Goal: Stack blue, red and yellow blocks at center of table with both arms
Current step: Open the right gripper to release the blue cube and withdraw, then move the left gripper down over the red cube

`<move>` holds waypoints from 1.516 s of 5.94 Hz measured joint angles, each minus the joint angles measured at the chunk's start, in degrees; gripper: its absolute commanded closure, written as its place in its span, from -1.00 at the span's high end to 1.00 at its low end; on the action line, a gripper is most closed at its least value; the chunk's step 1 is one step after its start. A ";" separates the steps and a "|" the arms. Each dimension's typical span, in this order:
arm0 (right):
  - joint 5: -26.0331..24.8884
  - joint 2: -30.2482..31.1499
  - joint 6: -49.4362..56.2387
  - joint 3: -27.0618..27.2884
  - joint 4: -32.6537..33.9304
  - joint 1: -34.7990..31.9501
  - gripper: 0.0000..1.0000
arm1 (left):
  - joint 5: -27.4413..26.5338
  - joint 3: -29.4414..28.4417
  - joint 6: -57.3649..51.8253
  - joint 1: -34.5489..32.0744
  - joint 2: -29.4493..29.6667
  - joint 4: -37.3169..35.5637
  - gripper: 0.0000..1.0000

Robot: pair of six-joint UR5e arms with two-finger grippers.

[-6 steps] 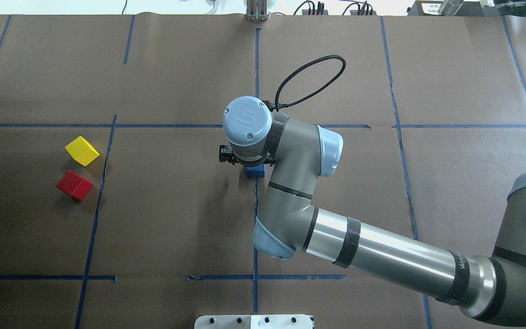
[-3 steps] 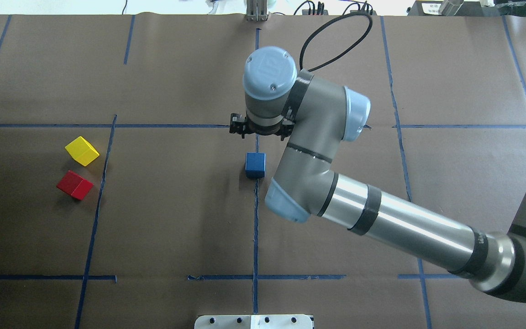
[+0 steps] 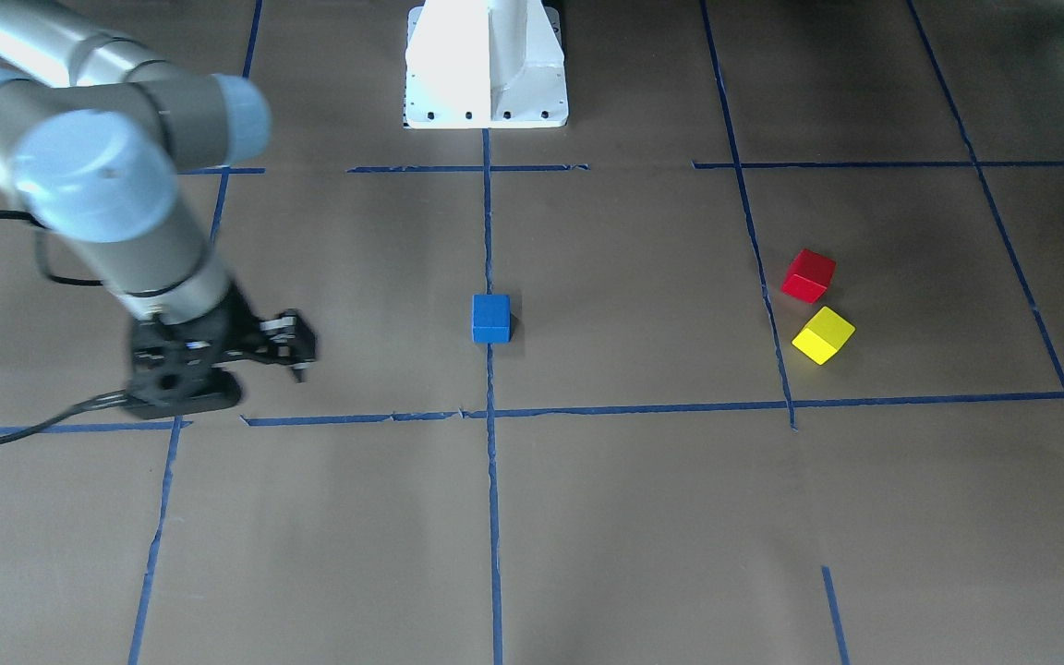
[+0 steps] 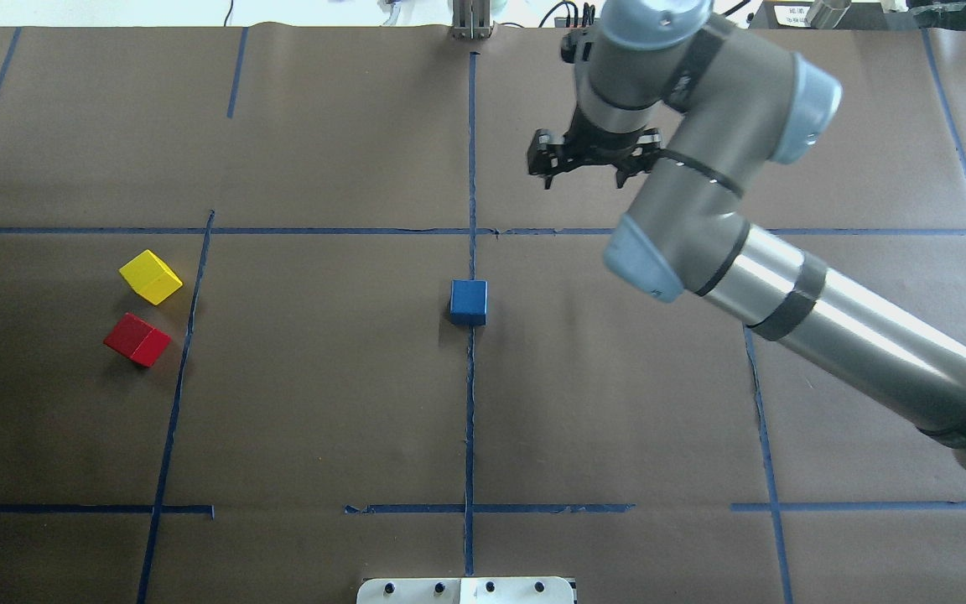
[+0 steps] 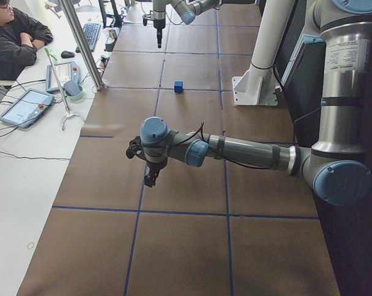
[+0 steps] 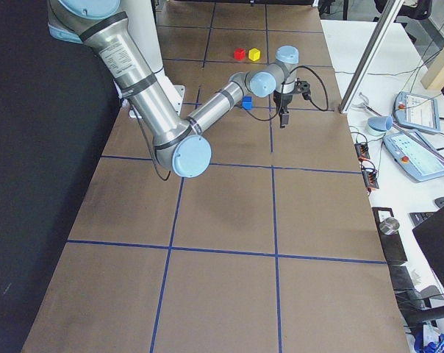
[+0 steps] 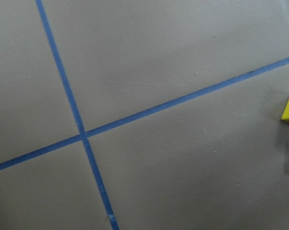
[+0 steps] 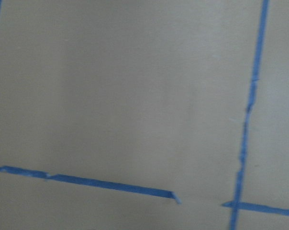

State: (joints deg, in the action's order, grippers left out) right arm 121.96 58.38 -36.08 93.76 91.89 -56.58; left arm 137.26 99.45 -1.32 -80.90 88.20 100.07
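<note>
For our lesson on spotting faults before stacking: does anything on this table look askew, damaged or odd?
Nothing is damaged or spilled. The blue block sits square on the centre tape line; the red block and yellow block lie turned askew to that line.

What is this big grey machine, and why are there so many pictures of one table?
It is a robot with two arms. Each arm ends in a gripper, two fingers that pinch like tongs. Several cameras caught the same moment: one from above, one facing the robot, one from each end of the table, and one on each wrist looking down. The brown table is marked with blue tape lines. Three blocks lie on it: a blue block in the middle, and a red block and a yellow block near each other off to the side. The right gripper is open and holds nothing. I cannot tell whether the left gripper is open. Nothing is stacked yet.
</note>
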 measured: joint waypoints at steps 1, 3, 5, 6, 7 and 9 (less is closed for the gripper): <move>2.72 6.18 11.21 1.72 -0.08 -5.89 1.00 | -0.01 0.11 3.01 0.42 0.01 0.97 1.00; 7.78 19.95 32.26 4.76 -0.69 -17.20 0.99 | -0.29 0.13 6.46 1.42 -0.10 3.31 1.00; 10.06 34.81 42.19 9.13 -1.43 -26.58 1.00 | -0.44 0.33 10.87 4.57 0.36 5.16 1.00; 10.13 40.39 42.20 10.69 -2.56 -28.52 1.00 | -0.48 0.15 16.14 8.18 1.65 7.75 1.00; 10.14 42.28 41.32 11.14 -3.40 -29.09 1.00 | -1.75 -0.34 20.18 12.92 4.32 9.76 1.00; 10.14 42.75 40.55 11.11 -3.79 -29.20 1.00 | -8.79 -1.25 22.42 20.65 10.16 11.02 1.00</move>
State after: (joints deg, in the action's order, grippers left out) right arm 132.10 101.13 4.48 104.87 88.10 -85.78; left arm 128.47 98.20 21.09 -60.25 98.36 111.09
